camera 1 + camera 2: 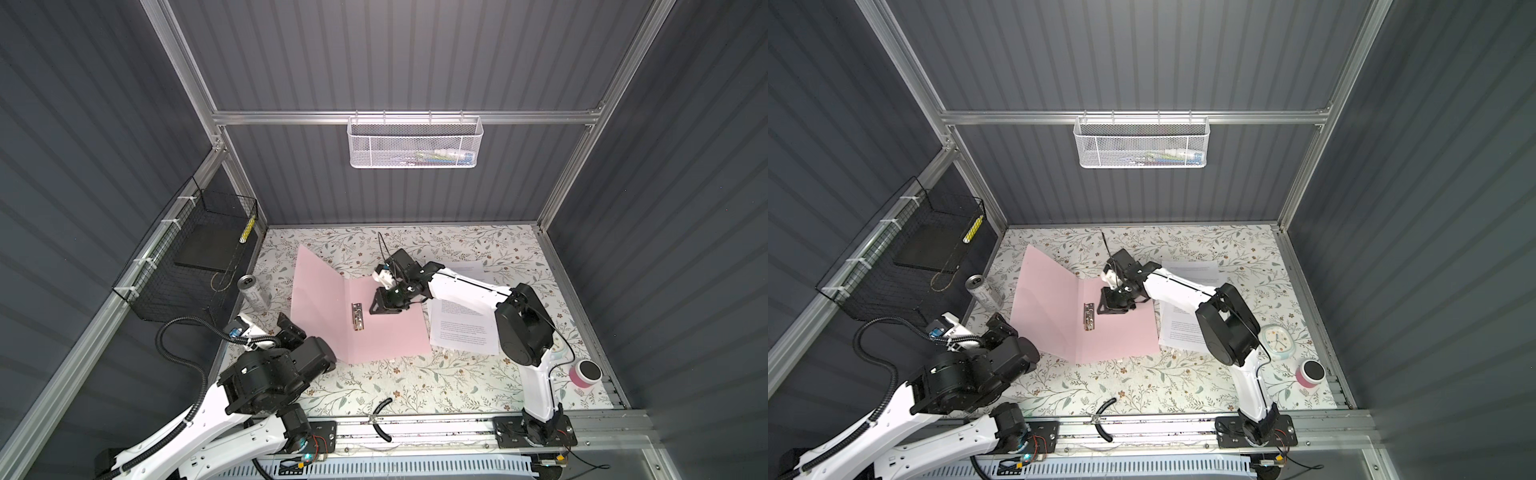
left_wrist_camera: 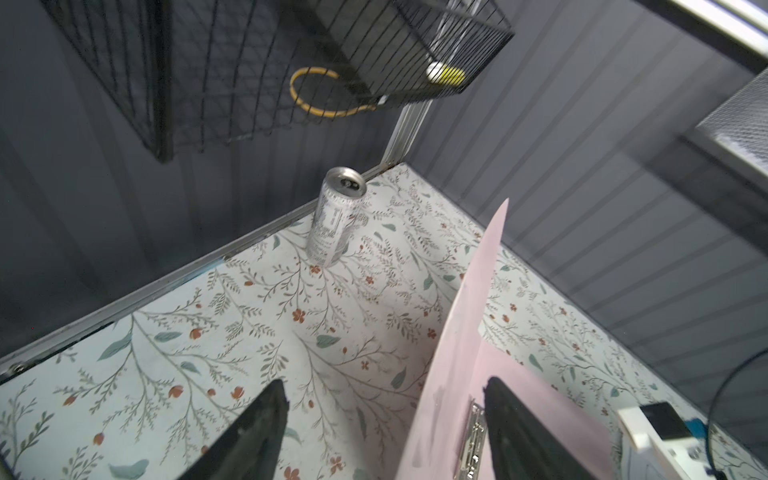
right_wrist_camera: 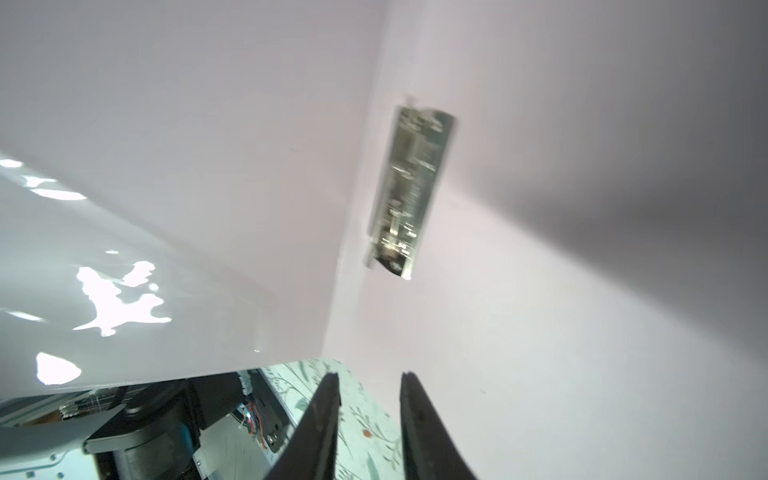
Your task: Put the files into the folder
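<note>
The pink folder [image 1: 386, 336] lies open on the table, its left cover [image 1: 318, 291] tilted up and its right cover flat. Its metal clip bar [image 1: 357, 316] sits by the spine and also shows in the right wrist view [image 3: 411, 187]. The files [image 1: 461, 330], white printed sheets, lie right of the folder, partly under my right arm. My left gripper [image 1: 291, 326] is open at the raised cover's near edge [image 2: 453, 353], which passes between its fingers. My right gripper [image 1: 376, 309] hovers over the flat cover beside the clip, slightly open and empty [image 3: 370, 378].
A silver can [image 1: 253, 293] stands left of the folder. A black wire basket [image 1: 187, 257] hangs on the left wall, a white mesh basket [image 1: 415, 141] on the back wall. A pink cup [image 1: 586, 372] and a clock [image 1: 1277, 343] are at the right. Pliers [image 1: 380, 419] lie on the front rail.
</note>
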